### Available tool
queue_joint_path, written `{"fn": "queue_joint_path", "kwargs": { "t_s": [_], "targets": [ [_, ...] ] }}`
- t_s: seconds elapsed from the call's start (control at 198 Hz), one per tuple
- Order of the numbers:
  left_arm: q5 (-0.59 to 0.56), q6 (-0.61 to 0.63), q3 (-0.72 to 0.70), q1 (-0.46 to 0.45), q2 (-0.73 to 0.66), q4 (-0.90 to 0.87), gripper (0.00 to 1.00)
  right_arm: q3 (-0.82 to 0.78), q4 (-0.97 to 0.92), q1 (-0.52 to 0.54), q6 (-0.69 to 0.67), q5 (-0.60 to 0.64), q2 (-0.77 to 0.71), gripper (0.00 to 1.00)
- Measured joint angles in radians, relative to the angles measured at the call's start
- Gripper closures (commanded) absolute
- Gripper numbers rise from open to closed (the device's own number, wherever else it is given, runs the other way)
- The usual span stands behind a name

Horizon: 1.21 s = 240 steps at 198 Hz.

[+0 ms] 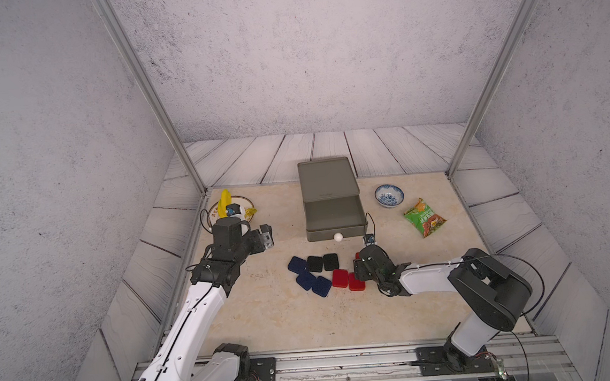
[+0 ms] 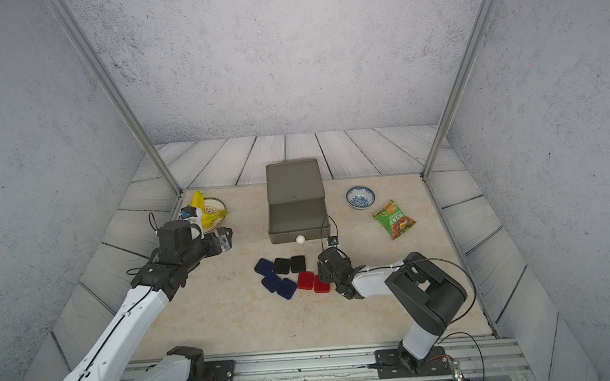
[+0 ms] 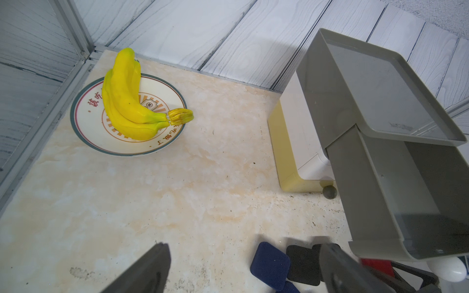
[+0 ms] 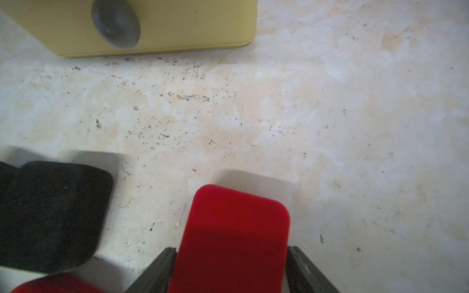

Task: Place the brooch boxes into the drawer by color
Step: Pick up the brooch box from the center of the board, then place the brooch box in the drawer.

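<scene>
Your right tool (image 4: pixel 231 251) has its 2 fingers closing on both sides of 1 red brooch box (image 4: pixel 236 223). From the right wrist view you cannot tell if this box rests on the surface (image 1: pixel 267 317) or is a little above it. In both top views the body of the tool hides nearly all of this box.

The other 7 boxes lie flat on the surface, close together, in front of the cabinet (image 1: pixel 326 177). There are 2 red boxes (image 1: pixel 340 278) touching each other just beside the right tool, 3 dark blue boxes (image 1: pixel 305 280) on the far side of the group from that tool, and 2 black boxes (image 1: pixel 315 263) side by side nearest the cabinet.

The grey top drawer (image 1: pixel 335 232) is pulled out toward the arms, with its white knob (image 1: pixel 338 237) at the front. The yellow bottom drawer (image 4: pixel 177 25) is pushed in.

Your left tool (image 1: pixel 269 237) hangs above the surface with fingers wide apart and nothing between them, between the plate (image 1: pixel 248 202) of bananas (image 3: pixel 124 101) and the cabinet. A blue-patterned bowl (image 1: pixel 389 195) and a green snack packet (image 1: pixel 425 217) lie on the cabinet's other side.
</scene>
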Motion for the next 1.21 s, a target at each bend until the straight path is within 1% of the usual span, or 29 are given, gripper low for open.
{"fn": "queue_joint_path", "kwargs": {
  "t_s": [0.081,0.121,0.202,0.313,0.46,0.637,0.748,0.849,0.93,1.011,1.062,1.213],
  "targets": [
    [0.0,0.0,0.001,0.0,0.0,0.001,0.02,0.0,0.002,-0.013,0.006,0.003,0.0,0.51],
    [0.0,0.0,0.001,0.0,0.0,0.0,0.02,-0.001,0.0,-0.019,0.003,0.003,-0.003,0.54],
    [0.0,0.0,0.001,0.0,0.0,0.0,0.02,-0.013,-0.001,-0.027,0.006,0.003,-0.015,0.55],
    [0.0,0.0,0.001,0.0,0.0,-0.001,0.02,-0.046,-0.031,-0.032,0.005,0.003,-0.074,0.55],
    [0.0,-0.001,0.006,0.0,-0.006,-0.01,0.02,-0.078,-0.116,-0.033,0.002,0.004,-0.244,0.56],
    [0.003,-0.004,0.024,0.0,-0.034,-0.028,0.02,-0.079,-0.25,-0.033,-0.011,0.034,-0.526,0.58],
    [0.009,-0.006,0.047,0.0,-0.05,-0.045,0.02,-0.053,-0.351,-0.033,-0.046,0.048,-0.67,0.58],
    [0.014,-0.006,0.081,0.0,-0.052,-0.07,0.02,0.0,-0.412,-0.033,-0.088,0.045,-0.745,0.59],
    [0.021,-0.01,0.106,0.0,-0.053,-0.09,0.02,0.076,-0.441,-0.033,-0.123,0.027,-0.75,0.6],
    [0.028,-0.013,0.112,0.0,-0.06,-0.099,0.02,0.187,-0.472,-0.033,-0.147,-0.014,-0.702,0.61],
    [0.032,-0.014,0.112,0.0,-0.066,-0.108,0.02,0.275,-0.483,-0.033,-0.158,-0.05,-0.64,0.61],
    [0.035,-0.015,0.119,0.0,-0.078,-0.145,0.02,0.474,-0.514,-0.032,-0.177,-0.155,-0.453,0.61]
  ]
}}
